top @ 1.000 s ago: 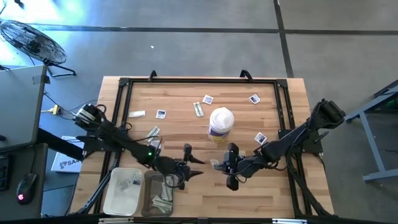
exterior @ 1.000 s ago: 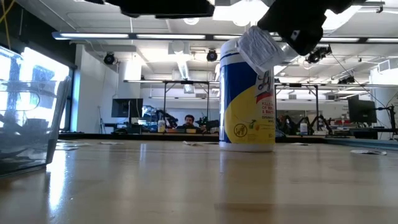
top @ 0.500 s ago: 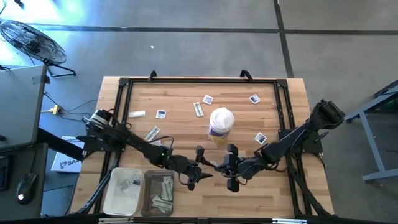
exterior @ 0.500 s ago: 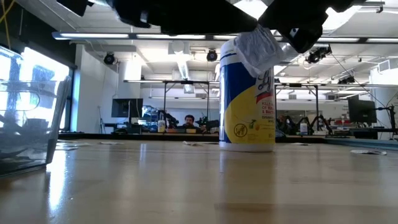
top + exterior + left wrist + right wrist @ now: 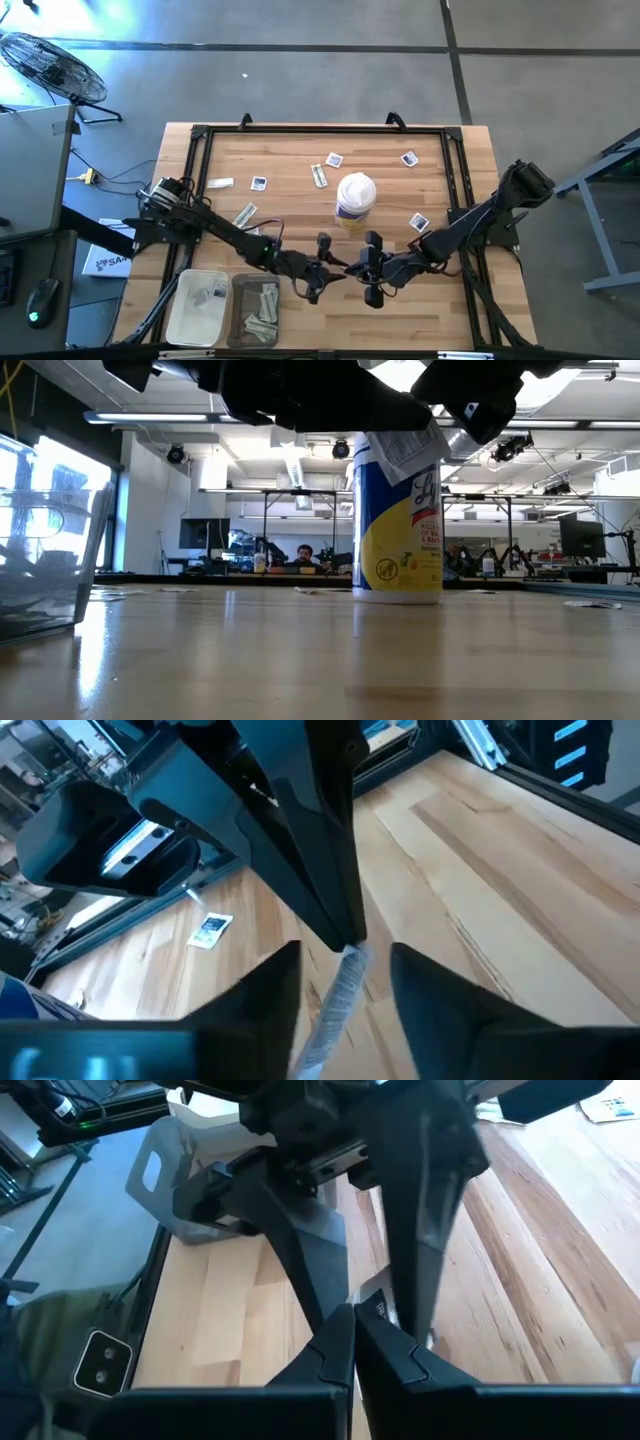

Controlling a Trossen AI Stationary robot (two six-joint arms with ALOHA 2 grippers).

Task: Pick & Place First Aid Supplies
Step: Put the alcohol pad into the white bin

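Table [image 5: 300,150]: wooden, lying under both arms, bins at near left edge.
Right gripper [image 5: 357,266]: clenched on packet [image 5: 338,990], holding it above table.
Left gripper [image 5: 330,268]: fingers [image 5: 262,995] spread, straddling packet, facing right gripper.
Canister [image 5: 355,200]: standing beyond.
Packets [image 5: 333,160]: lying scattered farther back.

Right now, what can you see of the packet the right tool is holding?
The packet is pale and squarish, thin and crinkly like paper or foil, with faint print. The right tool pinches one end, shut on it, well above the table, near the front and by the canister. The rest hangs free, tilted. The left tool straddles it with its fingers spread to either side; I cannot tell whether they touch it.
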